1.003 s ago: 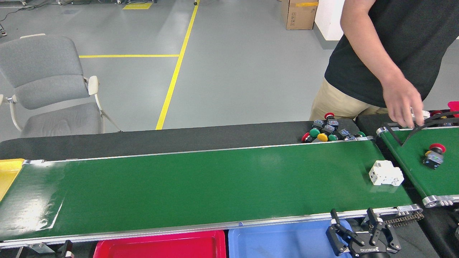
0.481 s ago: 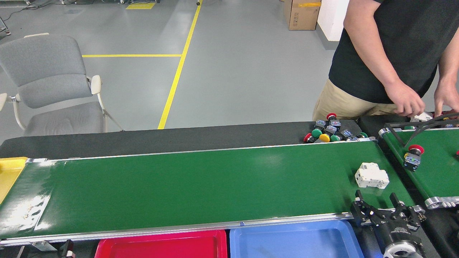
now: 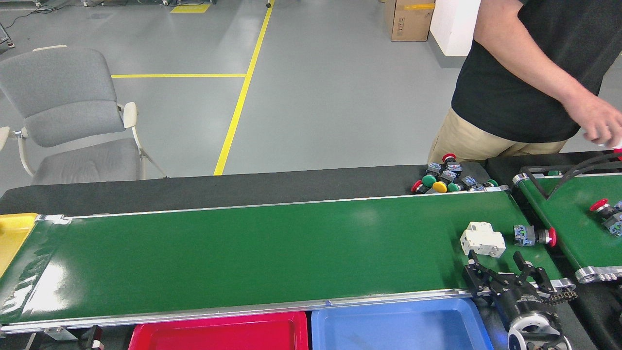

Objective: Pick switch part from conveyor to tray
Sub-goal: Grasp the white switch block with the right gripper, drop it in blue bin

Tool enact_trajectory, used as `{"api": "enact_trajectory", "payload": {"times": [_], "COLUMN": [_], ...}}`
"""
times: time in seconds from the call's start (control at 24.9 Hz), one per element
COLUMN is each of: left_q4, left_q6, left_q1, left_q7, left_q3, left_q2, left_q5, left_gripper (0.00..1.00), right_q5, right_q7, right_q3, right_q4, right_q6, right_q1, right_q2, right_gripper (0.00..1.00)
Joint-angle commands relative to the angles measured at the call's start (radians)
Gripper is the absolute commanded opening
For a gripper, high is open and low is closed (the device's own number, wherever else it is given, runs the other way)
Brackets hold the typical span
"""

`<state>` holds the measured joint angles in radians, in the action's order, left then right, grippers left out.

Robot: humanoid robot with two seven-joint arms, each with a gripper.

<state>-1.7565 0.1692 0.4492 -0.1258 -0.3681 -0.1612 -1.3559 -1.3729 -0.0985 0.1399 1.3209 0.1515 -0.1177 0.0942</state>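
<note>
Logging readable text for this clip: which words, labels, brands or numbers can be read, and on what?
None can be read.
Cardboard box: dark printed marks on its side, too small to read.
White switch part: no legible marking.
Right gripper: no lettering shows in this view.

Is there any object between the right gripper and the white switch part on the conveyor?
Nothing visible. The right gripper hangs open just in front of the white switch part, with only bare conveyor between them. The red-capped button lies beside the part, not between.
</note>
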Motion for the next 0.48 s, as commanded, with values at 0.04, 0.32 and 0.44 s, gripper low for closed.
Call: {"api": "enact_trajectory", "payload": {"times": [0.04,0.32,0.44], "left_q4": [-0.012,-0.012,-0.011], "left_q6": [0.001,0.0,0.0], "left_q1": [-0.007,-0.009,-0.007], "left_q7": [-0.006,-0.005,-0.005], "left_q3": [-0.005,-0.005,-0.005], "left_q2": [-0.012,-0.012,-0.012], "left_q5": [-0.002,-0.002,-0.002], "left_gripper": [1.0,1.0,1.0], "right_q5": [0.003,0.001,0.001], "right_q7": [-0.001,-0.001,-0.001], "right_q3": [-0.031,-0.117,-0.128], "right_q4": [0.0,-0.057,-0.094], "right_q6": [0.005,0.003,-0.003], "right_q1": [-0.026,-0.092,-0.128], "right_q2": [0.01,0.01,0.009], "right_gripper": [0.99,0.99,0.99]}}
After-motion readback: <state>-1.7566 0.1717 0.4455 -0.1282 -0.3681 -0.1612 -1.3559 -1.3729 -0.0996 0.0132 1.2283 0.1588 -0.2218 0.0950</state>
